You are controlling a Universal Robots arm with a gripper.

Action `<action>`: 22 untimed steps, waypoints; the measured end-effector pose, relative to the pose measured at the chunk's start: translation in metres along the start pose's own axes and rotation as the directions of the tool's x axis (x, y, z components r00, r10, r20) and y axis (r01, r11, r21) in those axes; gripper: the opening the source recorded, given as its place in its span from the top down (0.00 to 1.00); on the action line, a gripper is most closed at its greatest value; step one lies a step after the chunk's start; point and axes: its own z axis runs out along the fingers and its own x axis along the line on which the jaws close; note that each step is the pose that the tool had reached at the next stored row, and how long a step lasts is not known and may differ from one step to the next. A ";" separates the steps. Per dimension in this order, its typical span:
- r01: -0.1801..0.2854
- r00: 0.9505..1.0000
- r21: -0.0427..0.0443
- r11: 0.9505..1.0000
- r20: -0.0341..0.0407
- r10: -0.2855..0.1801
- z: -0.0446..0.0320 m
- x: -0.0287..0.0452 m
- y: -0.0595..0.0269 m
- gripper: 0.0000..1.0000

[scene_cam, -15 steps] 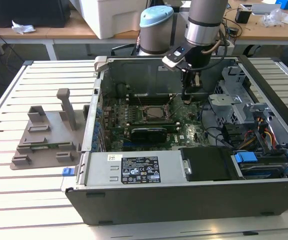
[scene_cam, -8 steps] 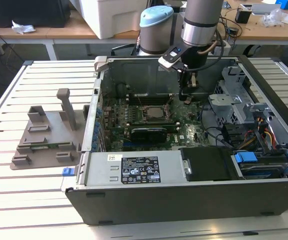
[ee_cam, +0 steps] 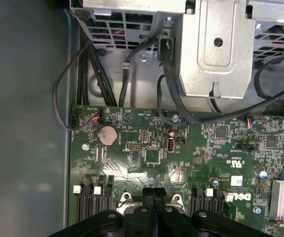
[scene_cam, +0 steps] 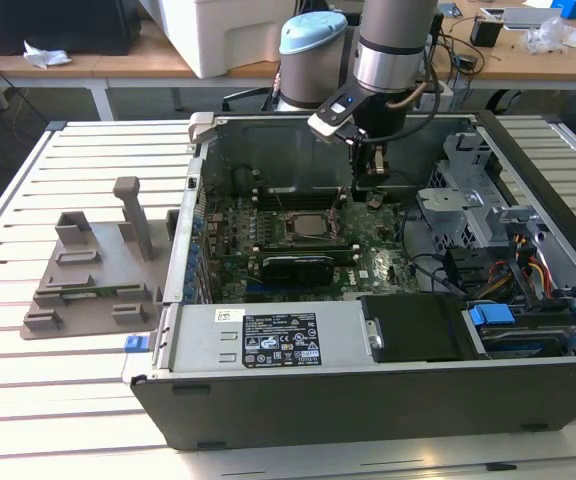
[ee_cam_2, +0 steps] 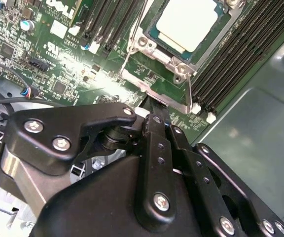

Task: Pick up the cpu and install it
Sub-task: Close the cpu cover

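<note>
Your claw [scene_cam: 368, 186] hangs inside the open case [scene_cam: 368, 420], low over the board [ee_cam: 206, 148]. It is clenched: in both wrist views its fingers [ee_cam: 148, 193] meet with nothing seen between them. The cpu [ee_cam_2: 186, 22] lies flat in its socket, inside the metal frame, just beside the claw's tips. The grey tray [scene_cam: 88, 285] sits on the table [scene_cam: 58, 400], well apart.

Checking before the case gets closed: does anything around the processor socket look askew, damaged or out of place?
The socket's metal levers stand raised, not latched down. The cpu lies flat and square inside its metal socket frame, with no corner visibly raised. The shut gripper hovers at the frame's edge, and the motherboard around it shows no damage.
</note>
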 end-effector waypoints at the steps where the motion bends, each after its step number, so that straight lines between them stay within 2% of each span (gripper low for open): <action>1: 0.000 1.000 0.000 1.000 0.000 0.000 0.0000 0.0000 -0.0009 0.89; 22: 0.000 1.000 0.000 1.000 0.000 0.000 0.0014 0.0008 -0.0222 0.89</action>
